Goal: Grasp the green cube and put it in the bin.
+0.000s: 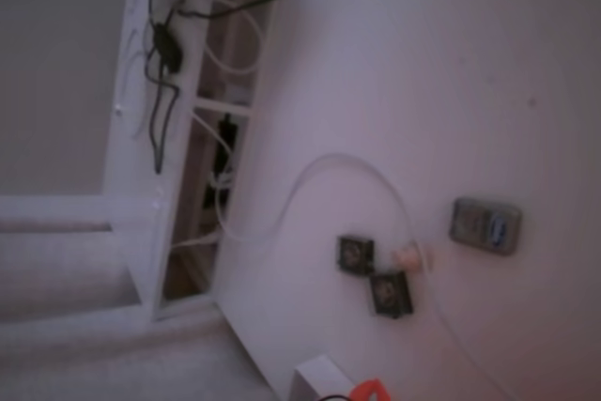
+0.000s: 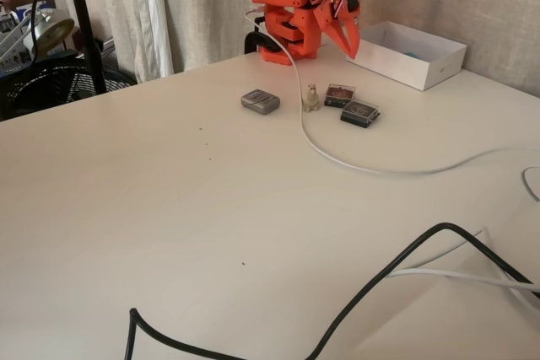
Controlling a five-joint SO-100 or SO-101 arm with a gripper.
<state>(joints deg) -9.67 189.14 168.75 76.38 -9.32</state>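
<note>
Your green cube point(image 2: 413, 53) was only a teal speck inside the white bin point(image 2: 439, 63), mostly hidden by its wall. Your gripper point(image 2: 348, 40) hung just left of the bin, apart from the cube; its fingers' gap I couldn't make out.

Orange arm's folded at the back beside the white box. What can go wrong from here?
1. No teal-green cube shows on the white table. There is only a faint teal speck inside the white rectangular box, too small to confirm, so the orange arm may hunt for nothing.
2. Two dark square pieces and a small beige figurine crowd together, so a wrong grasp is plausible.
3. A thin white cable runs past them and may snag.
</note>
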